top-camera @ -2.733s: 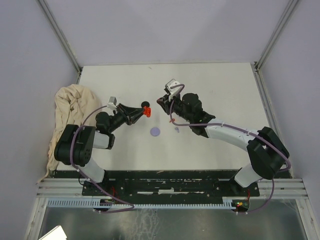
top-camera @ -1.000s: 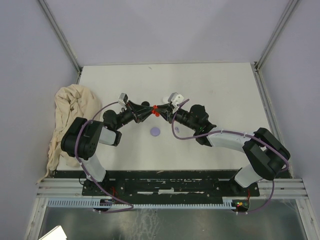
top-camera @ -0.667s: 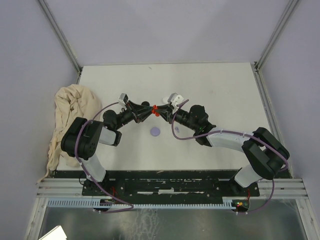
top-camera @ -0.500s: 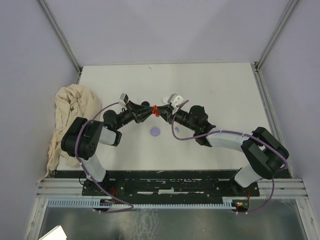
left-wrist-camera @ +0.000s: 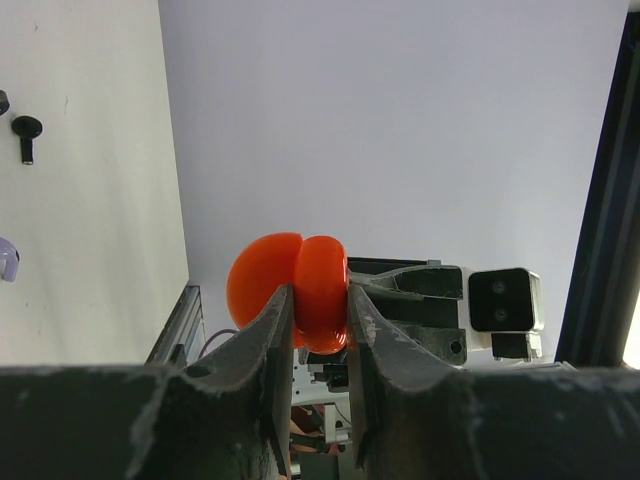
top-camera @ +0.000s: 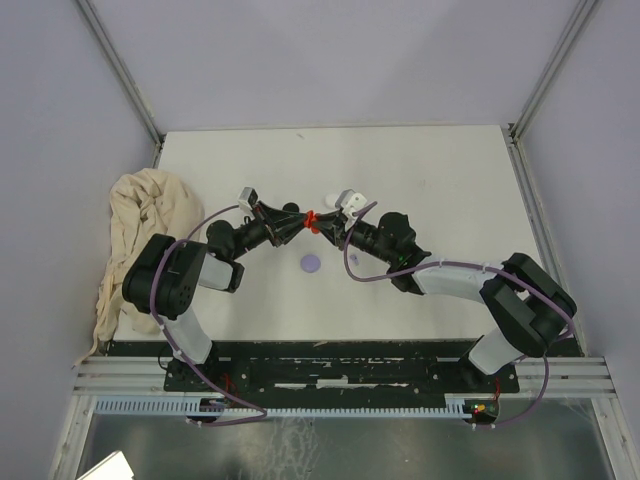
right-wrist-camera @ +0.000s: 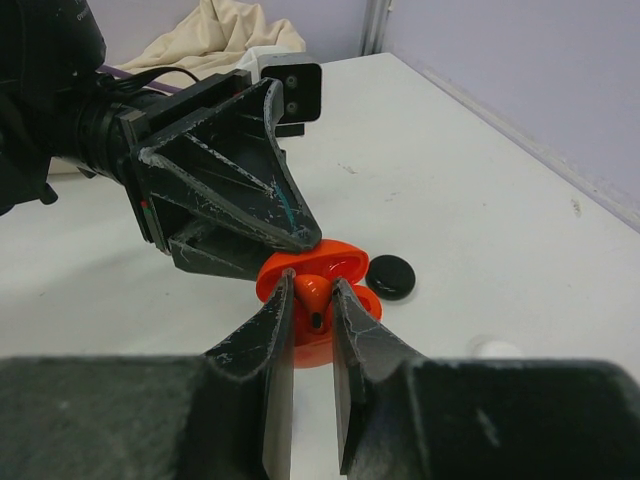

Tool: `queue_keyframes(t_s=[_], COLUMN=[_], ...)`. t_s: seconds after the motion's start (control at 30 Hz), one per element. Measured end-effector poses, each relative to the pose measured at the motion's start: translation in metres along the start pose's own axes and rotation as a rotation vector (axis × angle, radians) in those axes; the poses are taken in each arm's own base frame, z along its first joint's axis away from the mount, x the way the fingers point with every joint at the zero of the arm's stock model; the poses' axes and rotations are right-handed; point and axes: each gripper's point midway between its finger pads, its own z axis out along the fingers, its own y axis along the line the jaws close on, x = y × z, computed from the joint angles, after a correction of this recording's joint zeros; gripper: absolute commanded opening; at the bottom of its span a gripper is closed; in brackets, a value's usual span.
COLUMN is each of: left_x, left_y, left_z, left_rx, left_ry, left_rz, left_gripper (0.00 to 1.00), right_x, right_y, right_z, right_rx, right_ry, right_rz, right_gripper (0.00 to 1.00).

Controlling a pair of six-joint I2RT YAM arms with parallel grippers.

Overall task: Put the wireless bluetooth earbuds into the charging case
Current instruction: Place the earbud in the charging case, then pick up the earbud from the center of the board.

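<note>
My left gripper is shut on the open red charging case and holds it above the table's middle. In the left wrist view the case sits clamped between the fingers of that gripper. My right gripper faces it, shut on a red earbud. The right wrist view shows that gripper holding the earbud at the mouth of the open case, with the left gripper behind. A black earbud lies on the table.
A lilac disc lies on the white table just in front of the grippers. A black disc and a white disc lie under the case. A beige cloth is heaped at the left edge.
Since 2.7 s ago both grippers have moved toward each other and met over the table's middle. Over the last second they have barely moved.
</note>
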Motion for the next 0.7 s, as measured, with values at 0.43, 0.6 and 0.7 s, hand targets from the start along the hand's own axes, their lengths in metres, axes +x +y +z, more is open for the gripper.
queue_keyframes(t_s=[0.43,0.6,0.7], left_x=[-0.003,-0.005,-0.006], left_y=[0.009,0.016,0.021], left_z=[0.002,0.003,0.001], left_rx=[-0.017,-0.029,-0.041], left_ry=[-0.002,-0.004,0.000], left_rz=[-0.016,-0.026,-0.036], left_gripper=[0.03,0.03,0.03], right_x=[-0.028,-0.060,-0.060], right_y=[-0.012,-0.040,-0.070], right_z=[-0.023,-0.040,-0.043], right_rx=[0.096,0.253,0.401], right_ry=[-0.070,-0.085,0.028], right_rz=[0.018,0.024,0.064], right_gripper=[0.66,0.66,0.66])
